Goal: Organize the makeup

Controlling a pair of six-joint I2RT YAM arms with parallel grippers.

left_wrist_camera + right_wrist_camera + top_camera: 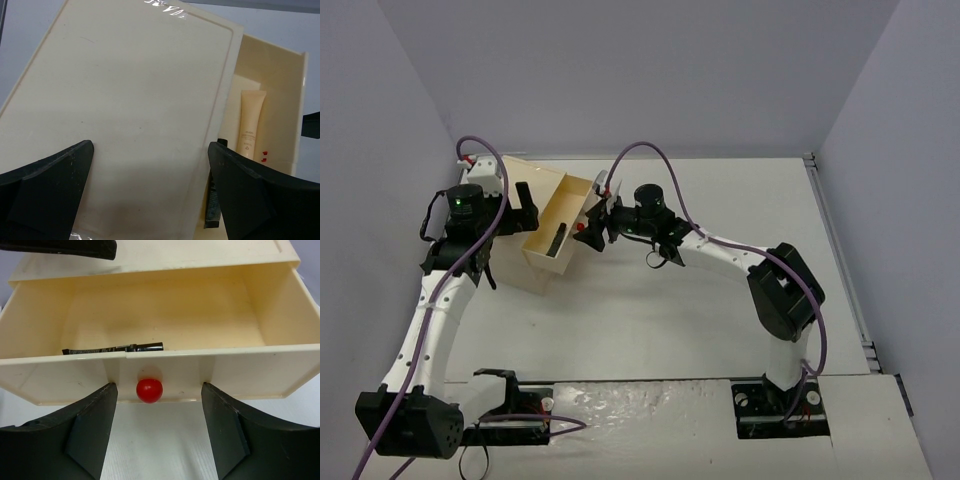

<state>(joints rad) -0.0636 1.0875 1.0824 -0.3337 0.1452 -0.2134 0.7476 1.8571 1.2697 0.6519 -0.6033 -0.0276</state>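
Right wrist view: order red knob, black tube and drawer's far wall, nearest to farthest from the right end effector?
1. red knob, on the drawer front, between the fingers of the right end effector.
2. black tube, lying inside the drawer, left of centre.
3. drawer's far wall, at the back.

box [260, 372]: smooth, faint sheen | knob [149, 390]: glossy | black tube [113, 348]: glossy plastic

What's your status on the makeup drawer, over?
Left claw open above box top. Right claw open, straddling red knob. Drawer out, black tube and beige tube inside. Nothing in the way.
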